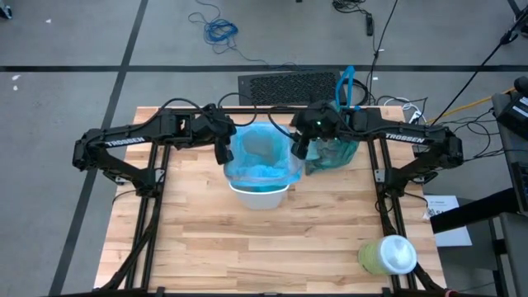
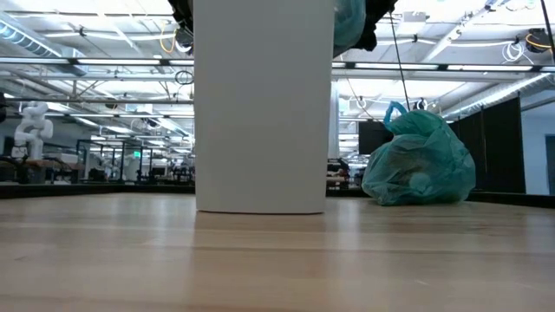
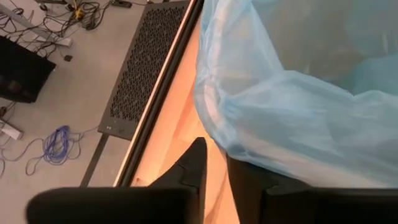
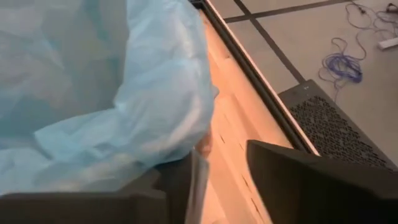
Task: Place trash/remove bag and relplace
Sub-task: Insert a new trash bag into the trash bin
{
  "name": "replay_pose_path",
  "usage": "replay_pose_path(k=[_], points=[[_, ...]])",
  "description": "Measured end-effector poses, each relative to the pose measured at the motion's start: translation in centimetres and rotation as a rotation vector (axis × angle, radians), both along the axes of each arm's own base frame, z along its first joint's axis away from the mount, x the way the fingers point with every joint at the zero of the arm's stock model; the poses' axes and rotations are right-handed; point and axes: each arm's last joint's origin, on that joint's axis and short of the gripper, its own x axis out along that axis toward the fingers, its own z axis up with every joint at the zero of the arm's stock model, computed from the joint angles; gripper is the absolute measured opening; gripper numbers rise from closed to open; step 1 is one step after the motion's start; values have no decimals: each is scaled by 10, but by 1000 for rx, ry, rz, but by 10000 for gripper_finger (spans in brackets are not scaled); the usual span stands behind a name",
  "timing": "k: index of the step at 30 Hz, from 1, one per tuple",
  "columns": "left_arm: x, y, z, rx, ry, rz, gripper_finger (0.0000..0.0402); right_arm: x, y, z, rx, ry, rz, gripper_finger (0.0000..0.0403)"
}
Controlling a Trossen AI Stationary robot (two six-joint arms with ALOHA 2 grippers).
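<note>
A white bin (image 1: 261, 198) stands mid-table, lined with a sky-blue bag (image 1: 260, 161) whose rim is folded out over the bin's top. My left gripper (image 1: 223, 153) stands open at the bin's left rim, and my right gripper (image 1: 299, 150) stands open at its right rim. The left wrist view shows bare wood between the left gripper's (image 3: 216, 152) fingers. To the bin's right, the teal bag (image 2: 419, 160) sits on the table on its bulging bottom, blue handle up. Brownish trash shows dimly through its film. My left gripper: the sky-blue bag's folded-over rim (image 3: 261, 158) hangs just over one finger (image 3: 249, 183). I cannot tell whether they touch. My right gripper (image 4: 224, 152): a thin strip of the bag's edge (image 4: 199, 174) lies along the inner side of one finger (image 4: 177, 183). The other finger stands apart from it.
A pale-green container with a white top (image 1: 388, 254) lies near the table's front right corner. A black perforated panel (image 1: 289, 85) sits past the far edge, with cables on the floor behind. Bare wood stretches across the table's near half.
</note>
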Motion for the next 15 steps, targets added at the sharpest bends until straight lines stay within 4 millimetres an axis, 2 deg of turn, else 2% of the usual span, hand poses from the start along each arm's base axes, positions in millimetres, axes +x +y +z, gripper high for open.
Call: replay_pose_path(k=[7,15], points=[[0,0,0,8,4,6,102,0,0,0,-20,7,10,225],[-4,0,2,12,4,7,125,-5,1,9,-40,-12,31,267]])
